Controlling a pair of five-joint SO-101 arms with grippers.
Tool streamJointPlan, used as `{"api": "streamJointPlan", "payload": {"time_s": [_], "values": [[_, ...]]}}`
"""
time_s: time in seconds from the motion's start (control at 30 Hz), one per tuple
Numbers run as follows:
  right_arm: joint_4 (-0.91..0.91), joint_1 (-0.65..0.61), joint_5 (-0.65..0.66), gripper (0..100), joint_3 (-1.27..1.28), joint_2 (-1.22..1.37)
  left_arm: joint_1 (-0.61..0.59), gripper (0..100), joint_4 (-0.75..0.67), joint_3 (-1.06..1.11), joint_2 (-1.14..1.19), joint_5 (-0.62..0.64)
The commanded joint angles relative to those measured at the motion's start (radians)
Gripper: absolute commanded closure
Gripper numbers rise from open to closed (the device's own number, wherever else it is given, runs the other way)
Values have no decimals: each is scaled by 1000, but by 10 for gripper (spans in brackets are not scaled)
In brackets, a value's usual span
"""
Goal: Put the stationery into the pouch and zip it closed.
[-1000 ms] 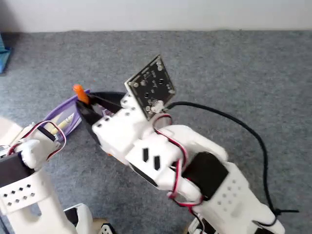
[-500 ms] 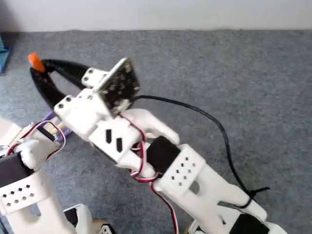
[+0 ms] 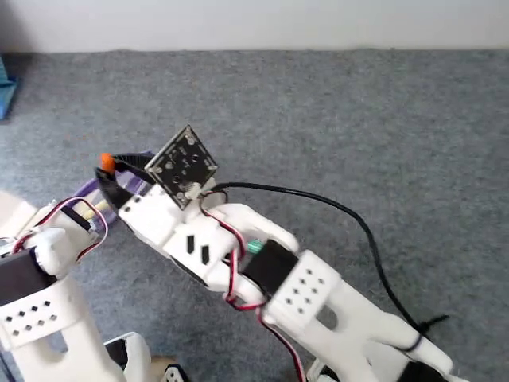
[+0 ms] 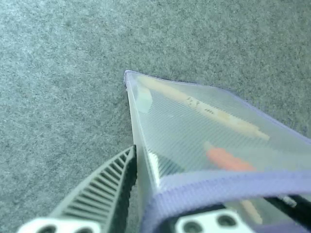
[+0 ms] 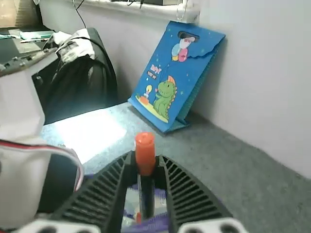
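Pouch (image 4: 204, 141), translucent with lilac trim, sits on grey carpet (image 3: 358, 119), edge pinched by the left gripper (image 4: 140, 167). The right gripper (image 5: 145, 162), clamped on an orange-capped pen (image 5: 144, 154), has swung back down over its mouth, apparently ready for insertion.

This looks like a lived-in room, a home or a small office. Grey carpet (image 3: 382, 111) runs up to a plain white wall (image 3: 278, 24). A blue gift bag (image 5: 177, 77) printed with a cartoon dinosaur leans against that wall. Nearby stands something dark and bulky (image 5: 82, 77), perhaps a chair, with cloth heaped on it.
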Motion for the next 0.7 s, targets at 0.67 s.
{"api": "streamJointPlan", "payload": {"time_s": [0.67], "values": [[917, 381, -103, 915, -152, 186, 2, 988, -20, -10, -5, 11]]}}
